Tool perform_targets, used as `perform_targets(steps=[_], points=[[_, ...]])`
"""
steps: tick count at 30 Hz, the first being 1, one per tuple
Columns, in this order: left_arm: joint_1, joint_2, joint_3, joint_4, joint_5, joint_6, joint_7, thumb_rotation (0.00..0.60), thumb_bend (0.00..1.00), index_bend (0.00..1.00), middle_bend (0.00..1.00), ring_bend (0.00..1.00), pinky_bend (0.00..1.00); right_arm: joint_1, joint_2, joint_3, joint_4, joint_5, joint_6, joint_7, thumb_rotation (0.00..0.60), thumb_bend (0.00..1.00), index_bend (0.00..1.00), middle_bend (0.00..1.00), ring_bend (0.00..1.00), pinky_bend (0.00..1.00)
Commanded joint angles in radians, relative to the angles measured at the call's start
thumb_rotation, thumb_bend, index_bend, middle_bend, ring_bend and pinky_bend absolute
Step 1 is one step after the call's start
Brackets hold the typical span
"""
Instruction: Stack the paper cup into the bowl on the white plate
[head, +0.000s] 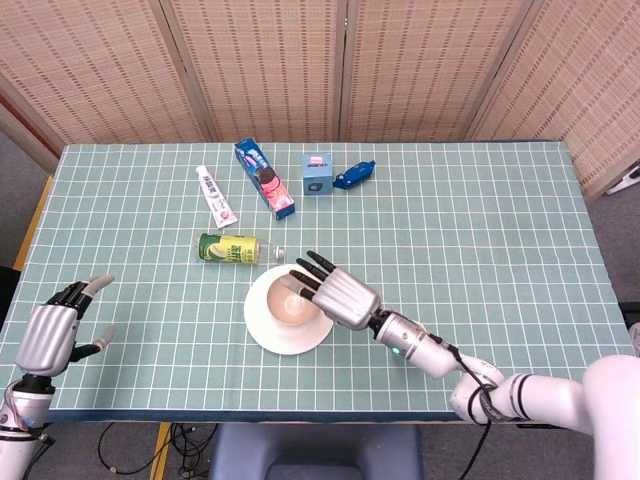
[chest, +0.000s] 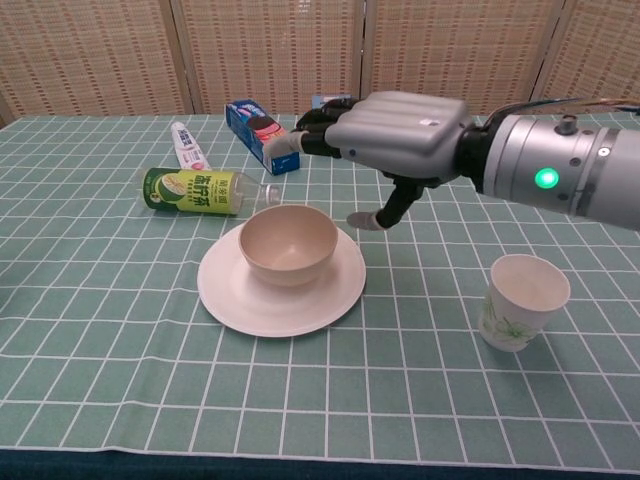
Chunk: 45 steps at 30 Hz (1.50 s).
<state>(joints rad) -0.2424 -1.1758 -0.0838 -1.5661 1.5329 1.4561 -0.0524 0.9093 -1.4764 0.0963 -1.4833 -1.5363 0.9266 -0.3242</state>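
Note:
A beige bowl (chest: 288, 243) stands upright on the white plate (chest: 262, 312), also seen as the bowl (head: 290, 310) on the plate (head: 262, 337) in the head view. The paper cup (chest: 524, 300) stands upright on the table to the plate's right, apart from it; in the head view my right arm hides it. My right hand (chest: 395, 135) hovers above and slightly right of the bowl, fingers spread, holding nothing; the head view shows the hand (head: 335, 293) over the bowl's right side. My left hand (head: 50, 335) is open near the table's front left corner.
A green bottle (chest: 195, 190) lies on its side just behind the plate. Further back are a toothpaste tube (head: 216, 195), a cookie box (head: 266, 178), a small blue box (head: 318, 173) and a blue packet (head: 354, 174).

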Motion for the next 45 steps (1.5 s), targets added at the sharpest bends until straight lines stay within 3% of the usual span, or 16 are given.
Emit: perform_targets(steps=[1, 11, 18, 22, 29, 38, 45], points=[[-0.004, -0.003, -0.002, -0.001, 0.000, -0.004, 0.002, 0.600, 0.26, 0.17, 0.24, 0.25, 0.38, -0.064, 0.128, -0.017, -0.146, 0.009, 0.058, -0.022, 0.600, 0.30, 0.06, 0.13, 0.00, 0.04], [-0.026, -0.014, -0.008, -0.006, 0.002, -0.029, 0.022, 0.600, 0.26, 0.17, 0.23, 0.25, 0.38, -0.215, 0.321, -0.147, -0.303, -0.099, 0.183, 0.013, 0.600, 0.21, 0.06, 0.14, 0.00, 0.08], [-0.035, -0.022, -0.007, -0.016, 0.006, -0.039, 0.033, 0.600, 0.26, 0.17, 0.23, 0.25, 0.38, -0.309, 0.366, -0.206, -0.318, -0.124, 0.240, 0.015, 0.600, 0.02, 0.06, 0.12, 0.00, 0.09], [-0.038, -0.018, -0.006, -0.024, 0.010, -0.040, 0.038, 0.600, 0.26, 0.17, 0.23, 0.25, 0.38, -0.336, 0.359, -0.234, -0.296, -0.130, 0.219, 0.012, 0.600, 0.00, 0.04, 0.09, 0.00, 0.09], [-0.044, -0.013, 0.002, -0.036, 0.022, -0.050, 0.049, 0.600, 0.26, 0.17, 0.23, 0.25, 0.38, -0.354, 0.320, -0.237, -0.248, -0.106, 0.168, 0.002, 0.600, 0.00, 0.01, 0.07, 0.00, 0.09], [-0.047, -0.011, 0.007, -0.045, 0.022, -0.055, 0.052, 0.600, 0.26, 0.17, 0.23, 0.25, 0.38, -0.319, 0.251, -0.194, -0.177, -0.046, 0.056, 0.012, 0.600, 0.00, 0.01, 0.07, 0.00, 0.10], [-0.040, -0.009, 0.012, -0.041, 0.017, -0.052, 0.050, 0.600, 0.26, 0.17, 0.23, 0.25, 0.38, -0.293, 0.200, -0.176, -0.114, -0.023, -0.008, 0.043, 0.600, 0.08, 0.03, 0.12, 0.01, 0.22]])
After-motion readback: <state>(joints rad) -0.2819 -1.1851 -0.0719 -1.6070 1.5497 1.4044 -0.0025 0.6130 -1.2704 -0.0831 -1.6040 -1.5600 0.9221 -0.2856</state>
